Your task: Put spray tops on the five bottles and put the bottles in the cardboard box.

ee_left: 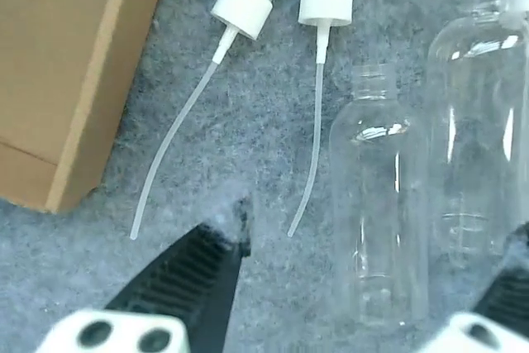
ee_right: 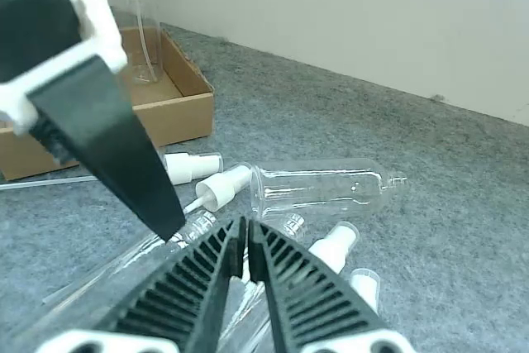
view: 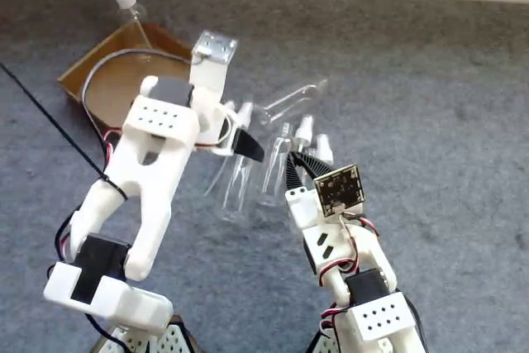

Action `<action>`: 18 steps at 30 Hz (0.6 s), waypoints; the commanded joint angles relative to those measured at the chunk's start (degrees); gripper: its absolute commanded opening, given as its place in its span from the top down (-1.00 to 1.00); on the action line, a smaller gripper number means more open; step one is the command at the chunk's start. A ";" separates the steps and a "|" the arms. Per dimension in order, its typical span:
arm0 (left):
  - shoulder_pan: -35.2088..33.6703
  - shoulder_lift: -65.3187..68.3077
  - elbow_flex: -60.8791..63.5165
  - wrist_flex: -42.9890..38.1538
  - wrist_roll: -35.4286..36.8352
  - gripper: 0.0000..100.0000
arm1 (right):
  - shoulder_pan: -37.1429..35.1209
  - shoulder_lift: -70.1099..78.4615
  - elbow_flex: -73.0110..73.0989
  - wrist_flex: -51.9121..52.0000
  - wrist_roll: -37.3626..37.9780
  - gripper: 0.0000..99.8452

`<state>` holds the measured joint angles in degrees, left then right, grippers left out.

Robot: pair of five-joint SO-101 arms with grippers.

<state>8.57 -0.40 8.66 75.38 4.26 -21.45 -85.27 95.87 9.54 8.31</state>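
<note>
The left gripper [ee_left: 376,241] hangs with its fingers spread wide on either side of an uncapped bottle [ee_left: 380,204]. This bottle lies on the grey carpeted table [view: 430,80], mid-table, with its open neck pointing to the far side. Just left of it lie two loose spray tops [ee_left: 325,2], their thin dip tubes trailing toward the near side. The cardboard box [ee_right: 178,113] sits at the far left and holds one capped bottle [ee_right: 139,31] standing upright. The right gripper [ee_right: 246,233] hovers to the right of the left one, over the cluster of bottles, its fingers pressed together and holding nothing.

The step in hand looks like gripping this bottle for capping. It would go best if the left fingers closed across the middle of the clear body. That leaves the neck free, and a gentle squeeze should stop the smooth plastic rolling or popping out. The right gripper would then need to open, take a spray top by its white collar and thread the limp tube in first.
</note>
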 commanded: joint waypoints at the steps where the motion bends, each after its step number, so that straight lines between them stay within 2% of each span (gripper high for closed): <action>1: 0.92 -2.77 6.02 -7.91 -1.93 0.19 | 0.57 -0.66 7.08 -1.54 0.44 0.99; 3: 1.63 -2.68 8.22 -9.67 -4.40 0.19 | 0.57 -0.66 7.08 -1.54 0.53 0.99; 9: 3.03 -1.45 10.07 -11.34 -4.66 0.19 | 0.57 -0.66 7.08 -1.54 0.53 0.99; 18: 2.51 14.73 0.48 -11.25 -4.57 0.19 | 0.57 -0.57 7.08 -1.45 0.53 0.99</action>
<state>10.59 10.42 15.25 64.75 0.13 -21.45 -85.27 95.87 9.54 8.40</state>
